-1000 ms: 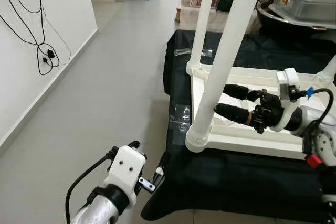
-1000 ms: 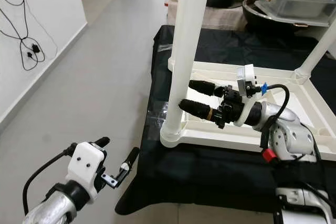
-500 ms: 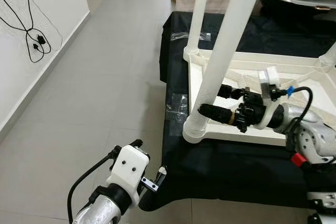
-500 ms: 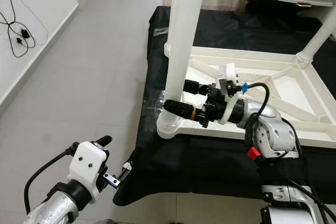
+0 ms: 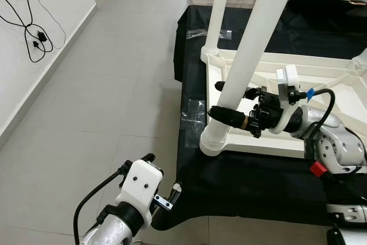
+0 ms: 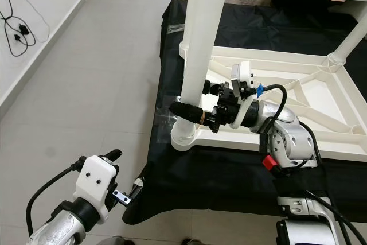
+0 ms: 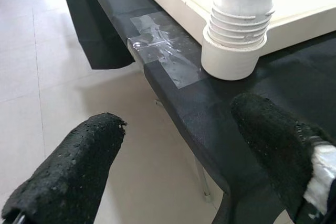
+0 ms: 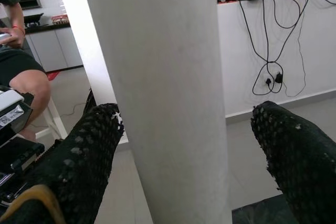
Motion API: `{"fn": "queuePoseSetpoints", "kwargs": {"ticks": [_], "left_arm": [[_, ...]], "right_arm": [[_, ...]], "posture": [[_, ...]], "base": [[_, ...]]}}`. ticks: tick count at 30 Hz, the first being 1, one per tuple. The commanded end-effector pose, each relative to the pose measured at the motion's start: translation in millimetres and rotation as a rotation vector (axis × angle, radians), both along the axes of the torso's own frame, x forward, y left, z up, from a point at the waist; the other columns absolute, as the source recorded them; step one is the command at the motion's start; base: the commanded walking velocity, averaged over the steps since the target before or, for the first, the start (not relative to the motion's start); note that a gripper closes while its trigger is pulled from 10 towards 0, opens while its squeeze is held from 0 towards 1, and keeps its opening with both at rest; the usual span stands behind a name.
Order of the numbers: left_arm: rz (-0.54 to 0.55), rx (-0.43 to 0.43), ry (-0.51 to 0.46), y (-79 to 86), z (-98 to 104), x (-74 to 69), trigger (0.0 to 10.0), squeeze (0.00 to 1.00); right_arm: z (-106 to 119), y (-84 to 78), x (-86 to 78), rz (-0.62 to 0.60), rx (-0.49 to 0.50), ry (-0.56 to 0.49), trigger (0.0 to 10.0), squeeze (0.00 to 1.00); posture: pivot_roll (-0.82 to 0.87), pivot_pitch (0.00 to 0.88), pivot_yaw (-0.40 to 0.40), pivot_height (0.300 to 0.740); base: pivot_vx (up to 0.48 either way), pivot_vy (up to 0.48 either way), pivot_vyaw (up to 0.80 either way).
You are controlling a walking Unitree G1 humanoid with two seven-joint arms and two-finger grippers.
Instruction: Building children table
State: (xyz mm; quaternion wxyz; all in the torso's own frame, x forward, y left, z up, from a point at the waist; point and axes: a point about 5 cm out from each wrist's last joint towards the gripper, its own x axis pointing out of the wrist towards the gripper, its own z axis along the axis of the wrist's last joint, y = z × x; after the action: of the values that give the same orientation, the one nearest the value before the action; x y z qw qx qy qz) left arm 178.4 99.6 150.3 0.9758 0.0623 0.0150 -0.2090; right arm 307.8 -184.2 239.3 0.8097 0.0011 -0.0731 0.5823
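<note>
**Right claw straddling the near-corner leg of the upturned children's table**

The white children's table (image 5: 269,142) lay upside down on the black cloth (image 5: 252,182) covering the worktop (image 6: 150,159), its ribbed underside facing up. I could count legs already standing in it: one in the near left corner (image 5: 252,55), one behind it at the far left corner (image 5: 217,15), and part of another at the far right (image 6: 347,44). The near right corner was out of my sight, so I could not say whether a fourth was fitted. I judged the build well along, with the near-corner leg being seated or tightened; threads showed above its collar (image 7: 236,40) in the left wrist view, so it may not have been fully screwed home.

My right claw (image 6: 195,102) reached across the tabletop frame to that leg, low down just above the collar. Its fingers (image 8: 89,150) were spread to either side of the white tube; the right wrist view showed the left finger right up against the leg and a clear gap only on the right, so it bracketed the leg without pinching it. Closing and turning looked like the next need.

My left claw (image 7: 184,150) hung off the worktop's near left corner, over the grey floor (image 5: 103,84), fingers wide apart and holding nothing. A clear tape patch (image 7: 163,51) sat on the cloth at that edge. A seated person's knee (image 8: 26,85) showed beyond.
</note>
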Motion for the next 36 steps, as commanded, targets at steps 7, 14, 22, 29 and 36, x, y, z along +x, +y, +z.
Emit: {"fn": "queuePoseSetpoints", "kwargs": {"ticks": [7,14,22,29,36], "left_arm": [[0.001,0.000,0.018,-1.3,-2.0,-2.2,10.0,0.00],[-0.004,-0.001,0.017,-2.9,-2.0,-1.3,10.0,0.00],[-0.004,0.002,0.014,-3.5,-2.6,0.0,10.0,0.00],[-0.001,0.004,0.010,-2.7,-2.1,0.3,10.0,0.00],[-0.003,0.005,0.008,-3.1,-1.9,0.3,10.0,0.00]], "right_arm": [[8.7,13.5,-2.5,0.054,0.000,-0.056,10.0,0.00],[11.7,21.0,0.0,0.059,0.007,-0.072,10.0,0.00],[13.9,28.2,1.5,0.070,0.014,-0.084,10.0,0.00],[12.4,33.9,3.4,0.067,0.007,-0.092,10.0,0.00],[9.3,41.4,5.4,0.060,0.004,-0.092,7.4,0.00]], "posture": [[0.13,0.175,-0.068,0.740],[0.13,0.171,-0.067,0.740],[0.13,0.165,-0.070,0.740],[0.13,0.159,-0.067,0.740],[0.13,0.154,-0.067,0.740]], "base": [[0.000,0.000,0.00],[0.000,0.000,0.00],[0.000,0.000,0.00],[0.000,0.000,0.00],[0.000,0.000,0.00]]}}
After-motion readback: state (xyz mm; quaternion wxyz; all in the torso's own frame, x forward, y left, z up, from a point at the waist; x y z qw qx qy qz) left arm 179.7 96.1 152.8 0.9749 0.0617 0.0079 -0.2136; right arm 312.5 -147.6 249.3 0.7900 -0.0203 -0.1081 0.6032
